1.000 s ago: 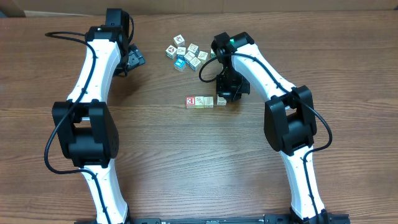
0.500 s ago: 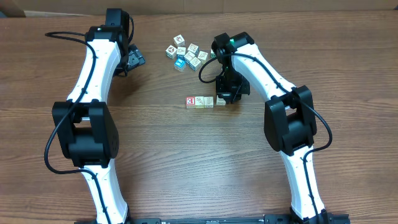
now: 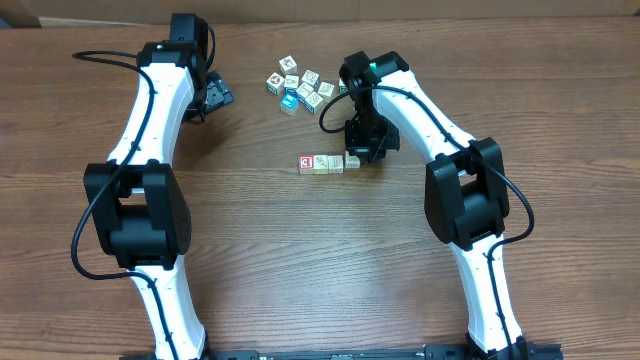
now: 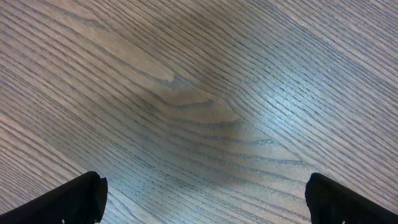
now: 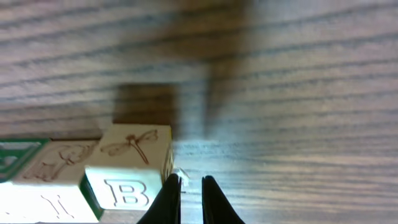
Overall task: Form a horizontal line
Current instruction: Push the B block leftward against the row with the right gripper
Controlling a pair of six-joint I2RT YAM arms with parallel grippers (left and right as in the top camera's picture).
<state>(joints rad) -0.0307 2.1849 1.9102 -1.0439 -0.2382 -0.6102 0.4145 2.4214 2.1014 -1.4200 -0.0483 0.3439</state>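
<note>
The line [image 3: 330, 163] lies near the middle of the desk [image 3: 250, 250], running from 9 to 3 o'clock. A red-and-white cube [image 3: 306, 163] sits at the 9 o'clock end, followed by pale cream ones side by side. Four seem placed, so the row looks all but done; only truing the end cube [image 5: 137, 149], marked with a dragonfly and a B, may be left. The right gripper [image 5: 189, 182], pinched nearly closed on nothing, sits just at that cube's 3 o'clock side. The left gripper [image 4: 204, 186] gapes wide and empty at 10 o'clock from the line.
</note>
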